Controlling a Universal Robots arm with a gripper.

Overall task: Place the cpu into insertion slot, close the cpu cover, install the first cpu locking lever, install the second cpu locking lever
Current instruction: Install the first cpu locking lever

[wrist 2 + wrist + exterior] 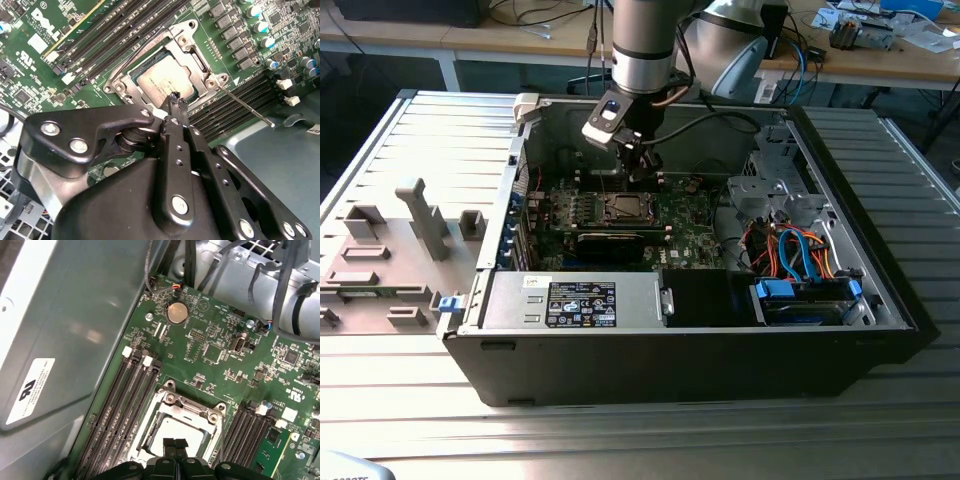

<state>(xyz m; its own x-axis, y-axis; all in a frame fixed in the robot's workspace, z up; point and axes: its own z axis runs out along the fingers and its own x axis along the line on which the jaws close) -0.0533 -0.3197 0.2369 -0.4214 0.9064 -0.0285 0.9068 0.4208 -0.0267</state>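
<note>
The cpu (161, 82) lies flat in the insertion slot (625, 207) on the green board, its silvery-tan top showing in both wrist views (171, 429). The cpu cover (196, 59) rests down around it as a metal frame (192, 409). One thin locking lever (245, 106) sticks out from the socket's corner, free of its hook. A second wire lever (134, 54) runs along the opposite side. My gripper (176, 102) hovers just above the socket's edge, shut with nothing between its fingers (175, 443). In the exterior view the gripper (642, 165) hangs over the board's far side.
Black memory slots (235, 112) flank the socket. The case's grey wall (75, 325) stands close by. A power supply (580, 303) and a drive bay with blue cables (805, 290) fill the case's near side. Grey fixtures (420, 215) sit outside at the exterior view's left.
</note>
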